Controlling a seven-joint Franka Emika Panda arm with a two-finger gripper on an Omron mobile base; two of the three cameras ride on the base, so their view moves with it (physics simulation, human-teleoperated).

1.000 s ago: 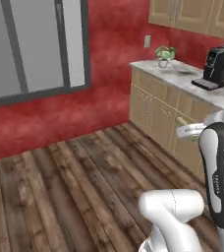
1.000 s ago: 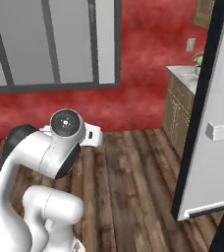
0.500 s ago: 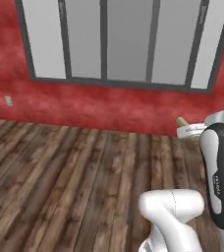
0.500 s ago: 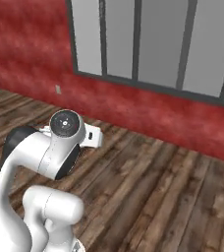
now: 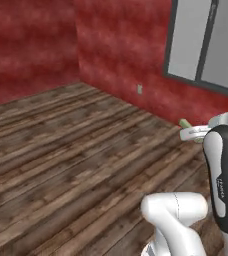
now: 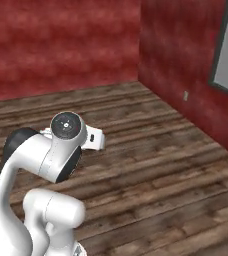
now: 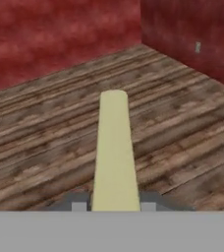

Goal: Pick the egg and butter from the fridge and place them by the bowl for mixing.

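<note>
Pale yellow butter (image 7: pixel 114 152) clamped in my gripper (image 7: pixel 113 203), jaws pressed on its near end, long axis pointing straight out ahead along hand. Stick tip (image 5: pixel 184 122) pokes past wrist. Wood floor (image 5: pixel 76 150), red wall (image 6: pixel 61 45) ahead; bowl, fridge, egg nowhere here. Judgement: base must drive to bowl before set-down.

In the hand view, the near end of the butter (image 7: pixel 114 157) is cut off at the bottom, so where my gripper (image 7: pixel 113 205) meets it is hidden. In the left base view only a small pale tip of it pokes out past my wrist, too small to tell apart. The window (image 5: pixel 206 45) runs off that view's top and right edges.
</note>
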